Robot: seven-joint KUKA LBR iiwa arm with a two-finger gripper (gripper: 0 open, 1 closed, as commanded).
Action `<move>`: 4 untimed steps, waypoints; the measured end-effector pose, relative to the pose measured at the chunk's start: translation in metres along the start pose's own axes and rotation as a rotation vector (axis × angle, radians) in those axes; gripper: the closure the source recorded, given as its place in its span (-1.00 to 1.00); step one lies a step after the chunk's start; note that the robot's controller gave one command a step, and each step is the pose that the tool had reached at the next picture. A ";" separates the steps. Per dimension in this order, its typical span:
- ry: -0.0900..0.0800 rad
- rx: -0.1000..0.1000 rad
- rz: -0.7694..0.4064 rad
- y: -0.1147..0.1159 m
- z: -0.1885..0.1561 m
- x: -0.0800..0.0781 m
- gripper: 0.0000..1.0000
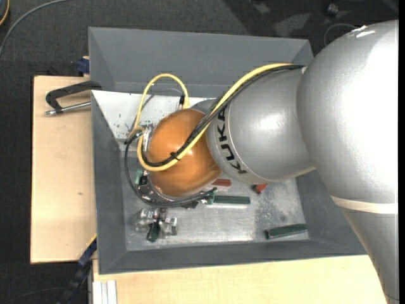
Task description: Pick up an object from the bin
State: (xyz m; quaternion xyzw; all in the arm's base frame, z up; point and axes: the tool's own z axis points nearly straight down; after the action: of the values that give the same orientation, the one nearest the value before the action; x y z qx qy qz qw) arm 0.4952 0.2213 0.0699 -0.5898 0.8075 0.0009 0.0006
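Dark green piece (152, 234) was pictured, apparently at the gripper (156, 221), lower left in the bin (190, 56); its grip could not be told.

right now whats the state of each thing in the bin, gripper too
gripper, down near the bin floor, lower left
long green bar, lying flat, left end under the orange wrist cover
short green bar, lying flat, lower right, apart from the rest
red piece, mostly hidden under the arm
white sheet, flat in the upper-left corner, partly covered
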 end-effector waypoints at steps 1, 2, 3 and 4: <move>-0.004 0.004 0.003 0.000 -0.014 -0.002 1.00; -0.007 0.007 0.005 -0.001 -0.056 -0.005 1.00; -0.005 0.005 0.007 -0.002 -0.064 -0.006 1.00; -0.007 0.008 0.009 -0.003 -0.114 -0.009 1.00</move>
State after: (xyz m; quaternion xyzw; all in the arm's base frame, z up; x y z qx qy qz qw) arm 0.5009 0.2288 0.1845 -0.5860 0.8103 -0.0002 0.0059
